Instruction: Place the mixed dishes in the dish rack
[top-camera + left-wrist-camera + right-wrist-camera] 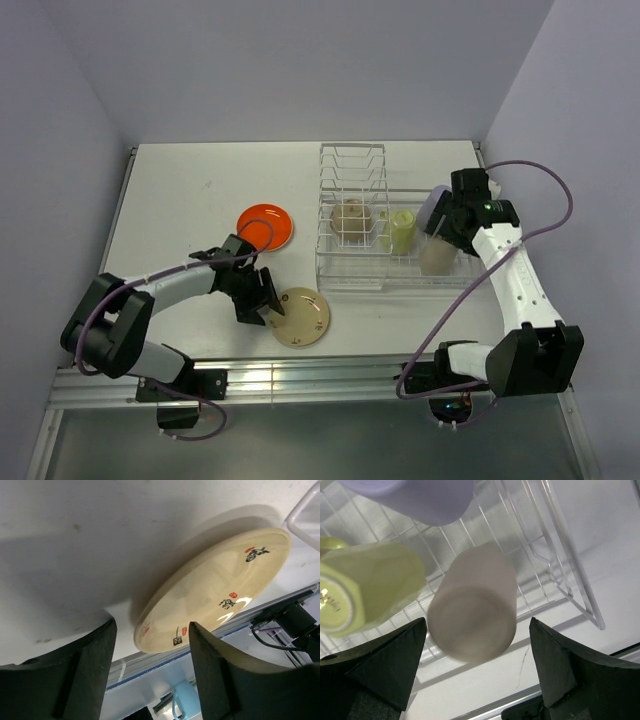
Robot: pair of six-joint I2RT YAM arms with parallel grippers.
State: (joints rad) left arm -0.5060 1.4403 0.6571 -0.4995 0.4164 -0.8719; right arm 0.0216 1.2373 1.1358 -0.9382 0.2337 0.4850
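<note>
From high above the near edge, the top view takes in the whole table (200, 200). The left wrist camera lies low, close to the near cream-yellow saucer (215, 585); the right wrist camera looks closely down on the tan cup (472, 612), at the right. The top view shares both

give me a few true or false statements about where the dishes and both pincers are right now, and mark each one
1. The orange plate stands in the dish rack. False: it lies on the table, left of the rack.
2. The yellow-green cup is in the rack's basket section. True.
3. The left pincer is shut on the saucer. False: it is open, at the saucer's edge.
4. The right pincer is open above the tan cup. True.
5. The saucer is already racked. False: it is on the table.
</note>
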